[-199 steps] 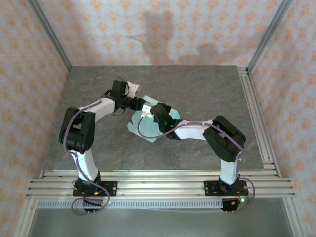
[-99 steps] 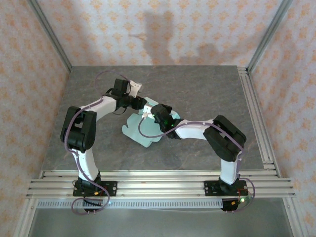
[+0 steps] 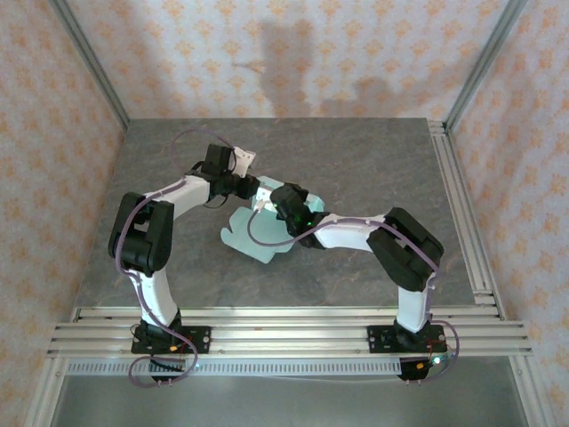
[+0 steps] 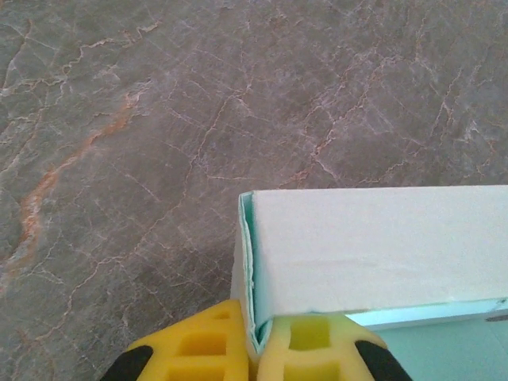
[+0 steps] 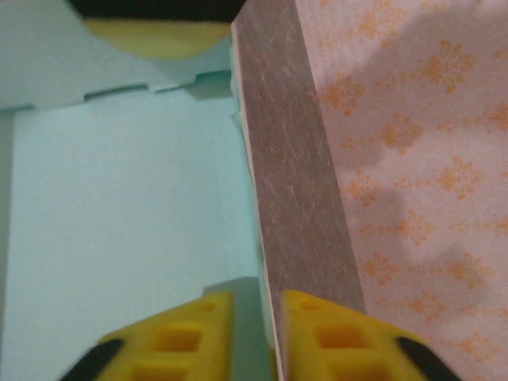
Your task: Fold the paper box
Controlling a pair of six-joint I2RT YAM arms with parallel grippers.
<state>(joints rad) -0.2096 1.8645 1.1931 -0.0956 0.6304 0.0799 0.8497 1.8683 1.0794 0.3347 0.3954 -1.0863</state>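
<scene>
While both arms reach in over it, the pale mint-green thin-card paper box (image 3: 249, 236) lies partly folded near the middle of the grey marble-look desk (image 3: 356, 160), a bit twd the left edge and well off every corner. The left tool (image 3: 252, 186) is pinched tight on a folded corner of the card. In the left wrist view its yellow fingers (image 4: 190, 353) press together w/ the card edge btwn them, and a pale panel (image 4: 373, 246) stands up beyond. The right tool (image 3: 266, 203) sits just beside the left one. Its fingers (image 5: 182, 337) stand slightly apart, w/ the box's edge in the gap but not clamped.
</scene>
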